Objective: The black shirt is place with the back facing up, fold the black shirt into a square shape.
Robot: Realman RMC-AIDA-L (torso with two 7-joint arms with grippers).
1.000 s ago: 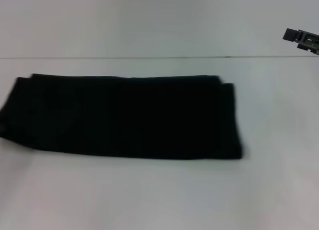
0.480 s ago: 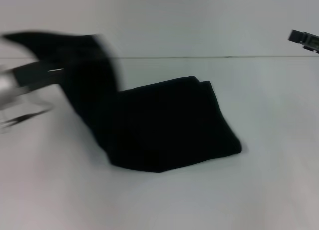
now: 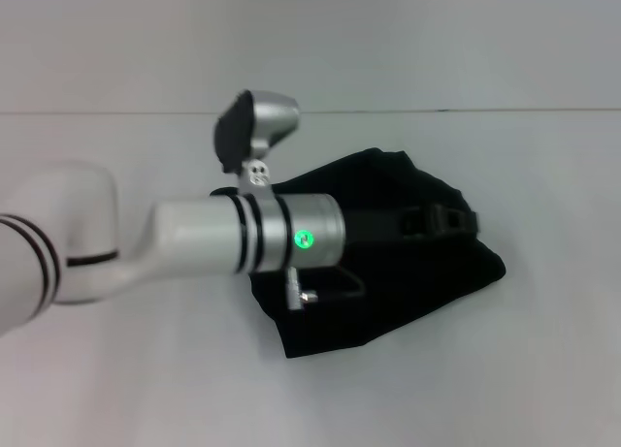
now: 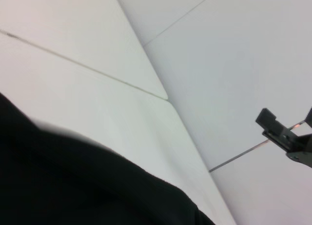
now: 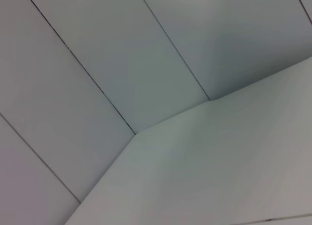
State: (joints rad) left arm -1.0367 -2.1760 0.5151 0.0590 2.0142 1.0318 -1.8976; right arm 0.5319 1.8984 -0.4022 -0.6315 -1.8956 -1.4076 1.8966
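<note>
The black shirt (image 3: 408,292) lies bunched and doubled over itself on the white table, right of centre in the head view. My left arm reaches across it from the left. My left gripper (image 3: 442,219) sits dark against the cloth near the shirt's right end, shut on the fabric it carried over. In the left wrist view the black shirt (image 4: 73,186) fills the near part of the picture. My right gripper (image 4: 285,139) shows small and far off in that view, raised above the table and away from the shirt. It does not show in the head view.
The white table (image 3: 146,389) runs on bare around the shirt, with a thin seam line (image 3: 485,111) across its far part. The right wrist view shows only pale panels and seams.
The shirt lay as a long flat band a second ago. My left arm swept in from the left, lifted the shirt's left end and carried it over to the right end.
</note>
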